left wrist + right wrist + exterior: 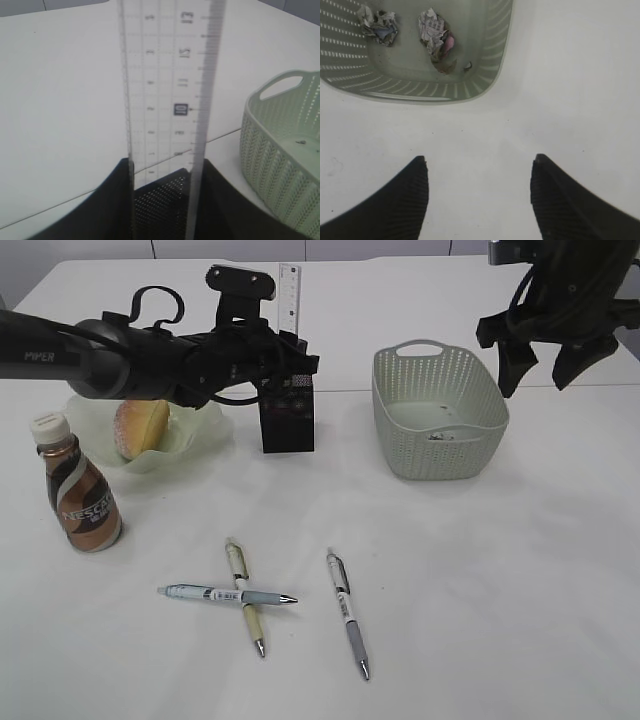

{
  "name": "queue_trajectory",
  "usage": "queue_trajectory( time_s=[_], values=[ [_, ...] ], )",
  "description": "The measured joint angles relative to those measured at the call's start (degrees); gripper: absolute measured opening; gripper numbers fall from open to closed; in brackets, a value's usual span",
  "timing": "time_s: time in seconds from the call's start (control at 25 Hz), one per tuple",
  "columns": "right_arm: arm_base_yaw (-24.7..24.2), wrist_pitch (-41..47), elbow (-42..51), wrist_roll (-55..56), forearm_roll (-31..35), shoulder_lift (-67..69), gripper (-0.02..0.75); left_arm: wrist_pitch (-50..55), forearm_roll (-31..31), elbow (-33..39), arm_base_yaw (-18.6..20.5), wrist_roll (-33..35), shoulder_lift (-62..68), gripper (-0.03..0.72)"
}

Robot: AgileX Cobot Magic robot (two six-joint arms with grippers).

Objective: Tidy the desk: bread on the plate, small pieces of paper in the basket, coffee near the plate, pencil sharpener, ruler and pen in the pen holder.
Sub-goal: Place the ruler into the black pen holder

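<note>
My left gripper point(287, 352) point(166, 163) is shut on the clear ruler point(289, 296) point(170, 95), which stands upright right above the black mesh pen holder point(288, 418) point(172, 205). The ruler's lower end is hidden. The bread point(139, 427) lies on the wavy green plate point(205, 435), and the coffee point(80, 486) stands in front of that plate. Three pens lie on the desk point(500, 570): a blue-grey pen point(228, 594) crosses a cream pen point(245, 598), and a grey pen point(347, 612) lies apart. Crumpled paper point(435, 31) lies in the basket point(438, 412) point(492, 75). My right gripper point(540, 352) point(479, 160) hangs open and empty. No pencil sharpener shows.
A second paper ball point(377, 22) sits in the basket's corner. In the left wrist view the basket point(280, 150) stands just right of the pen holder. My left arm point(120, 355) stretches across above the plate.
</note>
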Motion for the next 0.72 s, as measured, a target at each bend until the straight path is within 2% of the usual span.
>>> queue_trajectory(
  time_s=[0.52, 0.64, 0.72],
  values=[
    [0.0, 0.0, 0.0, 0.0, 0.0, 0.0, 0.470, 2.8, -2.1, 0.0, 0.0, -0.1, 0.0, 0.286],
    [0.0, 0.0, 0.0, 0.0, 0.0, 0.0, 0.471, 3.6, -2.8, 0.0, 0.0, -0.1, 0.0, 0.322],
    [0.0, 0.0, 0.0, 0.0, 0.0, 0.0, 0.470, 4.5, -4.3, 0.0, 0.0, -0.2, 0.0, 0.380]
  ],
)
